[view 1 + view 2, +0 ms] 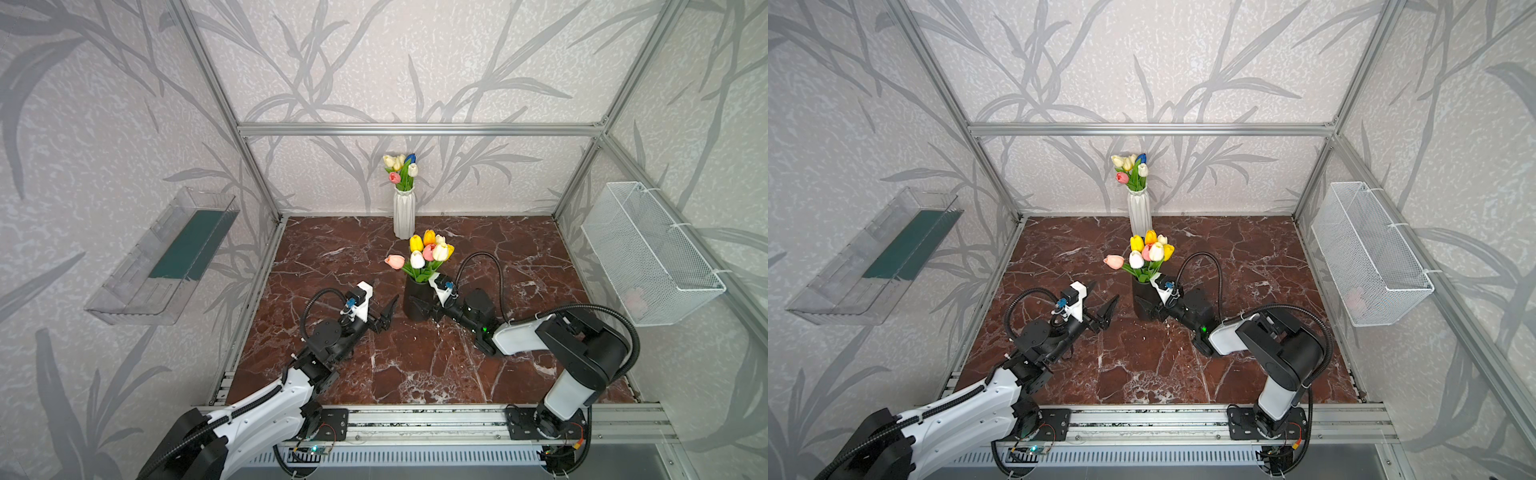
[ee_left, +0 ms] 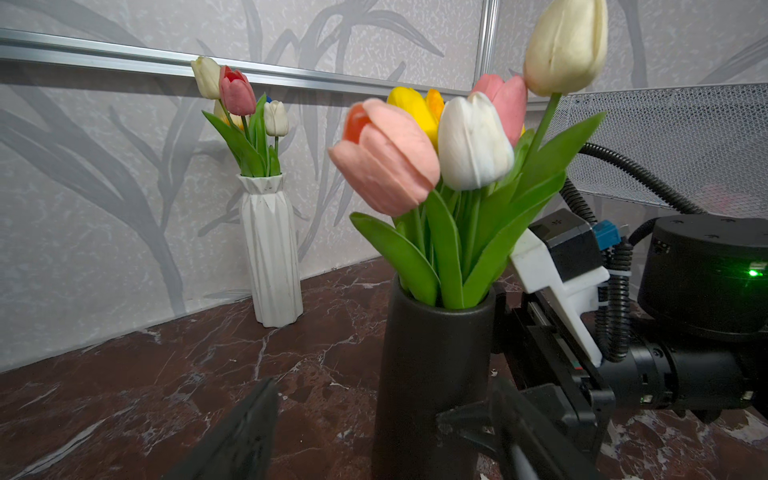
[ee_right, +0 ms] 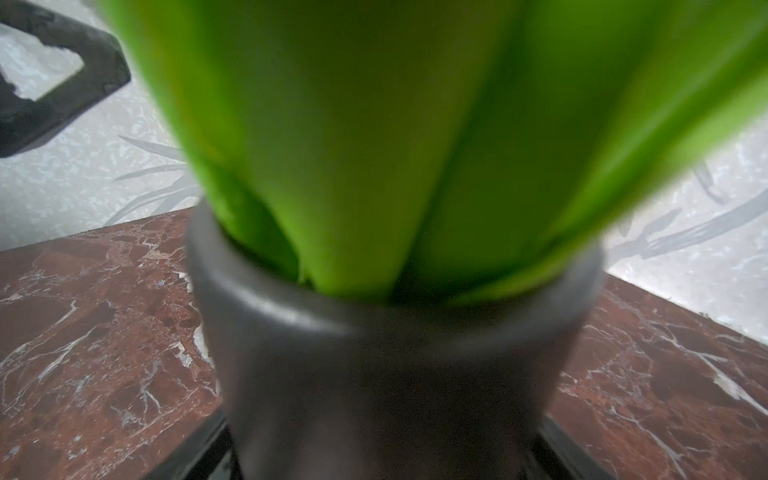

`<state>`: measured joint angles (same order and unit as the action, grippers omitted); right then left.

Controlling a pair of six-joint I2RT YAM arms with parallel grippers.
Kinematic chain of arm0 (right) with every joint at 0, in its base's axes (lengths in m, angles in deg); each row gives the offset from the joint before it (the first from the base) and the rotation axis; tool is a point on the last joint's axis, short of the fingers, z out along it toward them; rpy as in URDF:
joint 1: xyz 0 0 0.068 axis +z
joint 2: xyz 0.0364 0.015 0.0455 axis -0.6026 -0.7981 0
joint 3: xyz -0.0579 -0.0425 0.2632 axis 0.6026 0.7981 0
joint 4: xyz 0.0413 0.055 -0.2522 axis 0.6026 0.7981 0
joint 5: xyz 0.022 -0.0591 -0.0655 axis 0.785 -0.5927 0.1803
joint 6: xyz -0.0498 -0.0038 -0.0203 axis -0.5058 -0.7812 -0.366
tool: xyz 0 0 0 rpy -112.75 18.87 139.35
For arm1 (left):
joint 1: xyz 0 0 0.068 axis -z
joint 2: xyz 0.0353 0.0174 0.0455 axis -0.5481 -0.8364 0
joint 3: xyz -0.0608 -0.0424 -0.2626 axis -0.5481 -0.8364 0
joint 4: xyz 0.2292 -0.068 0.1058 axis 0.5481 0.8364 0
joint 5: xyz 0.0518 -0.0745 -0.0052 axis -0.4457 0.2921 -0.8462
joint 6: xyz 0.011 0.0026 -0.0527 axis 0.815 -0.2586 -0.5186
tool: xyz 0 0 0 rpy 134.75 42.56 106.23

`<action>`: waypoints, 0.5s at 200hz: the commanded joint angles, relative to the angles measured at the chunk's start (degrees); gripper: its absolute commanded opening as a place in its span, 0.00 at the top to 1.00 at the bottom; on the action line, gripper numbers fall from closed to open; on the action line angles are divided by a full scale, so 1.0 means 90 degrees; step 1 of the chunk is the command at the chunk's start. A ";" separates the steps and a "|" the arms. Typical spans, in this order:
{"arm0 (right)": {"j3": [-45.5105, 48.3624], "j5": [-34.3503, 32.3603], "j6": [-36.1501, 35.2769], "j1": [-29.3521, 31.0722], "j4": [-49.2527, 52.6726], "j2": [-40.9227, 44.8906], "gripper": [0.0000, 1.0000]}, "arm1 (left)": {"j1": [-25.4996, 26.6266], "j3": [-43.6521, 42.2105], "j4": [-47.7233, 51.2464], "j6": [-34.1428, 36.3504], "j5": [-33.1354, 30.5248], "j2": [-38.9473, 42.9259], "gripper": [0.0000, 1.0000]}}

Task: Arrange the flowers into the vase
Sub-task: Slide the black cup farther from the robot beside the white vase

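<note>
Dark red marble tabletop [image 1: 415, 365], grey leafy wallpaper [image 1: 124, 124] all round. Left gripper [image 1: 1102, 299] hangs spread and empty beside the black vase [image 1: 415, 296]. That vase holds the flowers [image 1: 428, 251], yellow, orange, white and pink tulips, with more in the white vase [image 1: 404, 216] at the back. Right gripper [image 1: 422, 309] straddles the black vase, can't tell if it's squeezing.

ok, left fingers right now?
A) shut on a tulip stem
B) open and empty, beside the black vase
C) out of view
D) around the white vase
B: in a top view the left gripper has its fingers spread with nothing between them, just short of the black vase. The white vase stands far back by the wall.
</note>
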<state>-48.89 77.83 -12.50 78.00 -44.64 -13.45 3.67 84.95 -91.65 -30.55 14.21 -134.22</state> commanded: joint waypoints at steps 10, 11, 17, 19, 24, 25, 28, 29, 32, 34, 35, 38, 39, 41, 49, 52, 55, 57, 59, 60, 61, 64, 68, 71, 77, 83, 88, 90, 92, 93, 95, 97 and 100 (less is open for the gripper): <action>-0.0194 0.0000 -0.0095 -0.0126 -0.0605 -0.0190 0.32 | -0.0091 -0.0004 -0.0175 0.0030 -0.0054 -0.0072 0.20; -0.0197 0.0000 -0.0097 -0.0136 -0.0601 -0.0192 0.33 | -0.0094 -0.0009 -0.0182 0.0031 -0.0057 -0.0073 0.20; -0.0200 -0.0014 -0.0091 -0.0202 -0.0634 -0.0217 0.35 | -0.0107 -0.0010 -0.0212 0.0040 -0.0064 -0.0093 0.20; -0.0200 -0.0019 -0.0089 -0.0223 -0.0657 -0.0229 0.36 | -0.0106 -0.0010 -0.0221 0.0041 -0.0068 -0.0094 0.20; -0.0200 -0.0036 -0.0103 -0.0290 -0.0729 -0.0263 0.37 | -0.0119 -0.0014 -0.0244 0.0042 -0.0076 -0.0108 0.20; -0.0200 -0.0033 -0.0106 -0.0301 -0.0746 -0.0273 0.37 | -0.0118 -0.0014 -0.0250 0.0042 -0.0078 -0.0111 0.20; -0.0205 -0.0025 -0.0113 -0.0344 -0.0793 -0.0289 0.38 | -0.0119 -0.0020 -0.0268 0.0049 -0.0079 -0.0121 0.20; -0.0207 -0.0023 -0.0115 -0.0357 -0.0807 -0.0300 0.38 | -0.0118 -0.0022 -0.0272 0.0051 -0.0084 -0.0122 0.20; -0.0209 0.0000 -0.0118 -0.0410 -0.0854 -0.0323 0.39 | -0.0130 -0.0024 -0.0288 0.0052 -0.0097 -0.0131 0.20; -0.0210 0.0019 -0.0125 -0.0441 -0.0870 -0.0329 0.39 | -0.0127 -0.0031 -0.0299 0.0059 -0.0098 -0.0138 0.20; -0.0215 0.0034 -0.0126 -0.0459 -0.0889 -0.0334 0.40 | -0.0131 -0.0032 -0.0307 0.0060 -0.0098 -0.0140 0.20; -0.0219 0.0050 -0.0128 -0.0517 -0.0918 -0.0347 0.41 | -0.0128 -0.0033 -0.0327 0.0071 -0.0107 -0.0149 0.20; -0.0219 0.0059 -0.0128 -0.0536 -0.0928 -0.0348 0.41 | -0.0127 -0.0038 -0.0331 0.0071 -0.0107 -0.0151 0.20; -0.0227 0.0073 -0.0130 -0.0575 -0.0952 -0.0350 0.42 | -0.0131 -0.0042 -0.0341 0.0071 -0.0106 -0.0152 0.20; -0.0270 0.0127 -0.0137 -0.0748 -0.1020 -0.0382 0.43 | -0.0140 -0.0055 -0.0390 0.0090 -0.0103 -0.0163 0.20; -0.0303 0.0166 -0.0145 -0.0828 -0.1047 -0.0404 0.43 | -0.0144 -0.0060 -0.0402 0.0091 -0.0099 -0.0155 0.20; -0.0341 0.0203 -0.0147 -0.0910 -0.1055 -0.0426 0.43 | -0.0143 -0.0063 -0.0399 0.0096 -0.0090 -0.0148 0.20; -0.0369 0.0236 -0.0147 -0.0969 -0.1060 -0.0442 0.44 | -0.0140 -0.0063 -0.0395 0.0099 -0.0084 -0.0144 0.20; -0.0406 0.0266 -0.0142 -0.1025 -0.1063 -0.0466 0.44 | -0.0144 -0.0063 -0.0389 0.0105 -0.0085 -0.0136 0.20; -0.0425 0.0279 -0.0140 -0.1059 -0.1059 -0.0476 0.44 | -0.0140 -0.0063 -0.0386 0.0108 -0.0082 -0.0135 0.20; -0.0444 0.0286 -0.0139 -0.1086 -0.1052 -0.0486 0.44 | -0.0138 -0.0058 -0.0390 0.0109 -0.0080 -0.0129 0.20; -0.0503 0.0350 -0.0118 -0.1174 -0.1042 -0.0507 0.44 | -0.0136 -0.0056 -0.0380 0.0115 -0.0078 -0.0119 0.20; -0.0589 0.0429 -0.0091 -0.1297 -0.1021 -0.0550 0.44 | -0.0136 -0.0047 -0.0358 0.0120 -0.0079 -0.0109 0.20; -0.0658 0.0490 -0.0078 -0.1385 -0.1008 -0.0584 0.45 | -0.0136 -0.0048 -0.0343 0.0125 -0.0081 -0.0105 0.20; -0.0790 0.0575 -0.0090 -0.1538 -0.0993 -0.0663 0.45 | -0.0139 -0.0043 -0.0325 0.0153 -0.0075 -0.0090 0.20; -0.0931 0.0634 -0.0140 -0.1652 -0.0990 -0.0770 0.46 | -0.0138 -0.0046 -0.0311 0.0178 -0.0074 -0.0094 0.20; -0.1064 0.0695 -0.0209 -0.1742 -0.0976 -0.0864 0.46 | -0.0136 -0.0052 -0.0316 0.0197 -0.0079 -0.0094 0.20; -0.1119 0.0728 -0.0238 -0.1783 -0.0969 -0.0906 0.46 | -0.0143 -0.0057 -0.0311 0.0203 -0.0084 -0.0094 0.20; -0.1177 0.0753 -0.0268 -0.1824 -0.0963 -0.0953 0.46 | -0.0138 -0.0054 -0.0314 0.0212 -0.0090 -0.0094 0.20; -0.1211 0.0762 -0.0286 -0.1844 -0.0960 -0.0979 0.46 | -0.0137 -0.0063 -0.0315 0.0215 -0.0089 -0.0094 0.20; -0.1270 0.0769 -0.0311 -0.1876 -0.0958 -0.1022 0.46 | -0.0143 -0.0065 -0.0303 0.0217 -0.0086 -0.0094 0.20; -0.1342 0.0778 -0.0325 -0.1897 -0.0950 -0.1080 0.46 | -0.0145 -0.0063 -0.0298 0.0218 -0.0090 -0.0094 0.20; -0.1446 0.0807 -0.0345 -0.1970 -0.0940 -0.1170 0.46 | -0.0144 -0.0067 -0.0274 0.0234 -0.0097 -0.0094 0.20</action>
<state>-55.36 83.25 -12.72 64.21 -48.51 -21.01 2.68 84.84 -92.85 -29.89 13.88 -135.54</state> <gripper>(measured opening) 0.845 0.803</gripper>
